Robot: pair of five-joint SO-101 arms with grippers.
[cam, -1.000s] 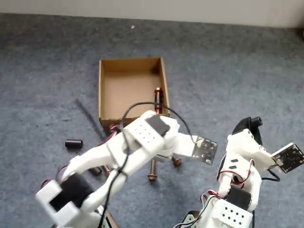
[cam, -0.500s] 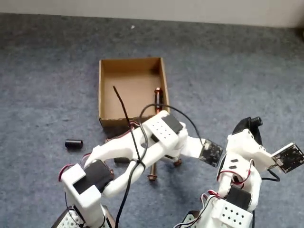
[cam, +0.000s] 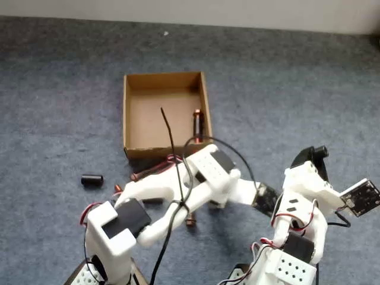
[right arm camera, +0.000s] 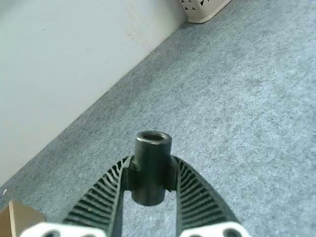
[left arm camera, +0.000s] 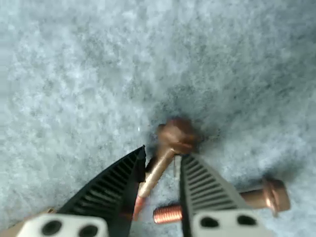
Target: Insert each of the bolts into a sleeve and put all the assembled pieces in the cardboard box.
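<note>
One bolt (left arm camera: 174, 134) betw. L pincer (left arm camera: 163, 154) tips, sleeve (right arm camera: 152, 145) in R pincer (right arm camera: 151, 165).

The left arm (cam: 155, 191) and right arm (cam: 306, 193) are white plastic shells with black motor blocks. The left gripper (left arm camera: 163, 154) and right gripper (right arm camera: 150, 163) have black ribbed fingers. Behind the jaws are white bases with round screw holes. Black and red cables run along the left arm.

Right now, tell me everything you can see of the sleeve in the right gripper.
The sleeve is a short, dark, matte cylinder, metal by its look. The end facing the wrist camera has a round open bore with nothing inserted in it. The right gripper is clamped on it, with the ribbed black fingers pressing on opposite sides, and the sleeve stands crosswise to them. It appears to be held clear of the grey carpet, touching nothing else. Its far end is hidden.
</note>
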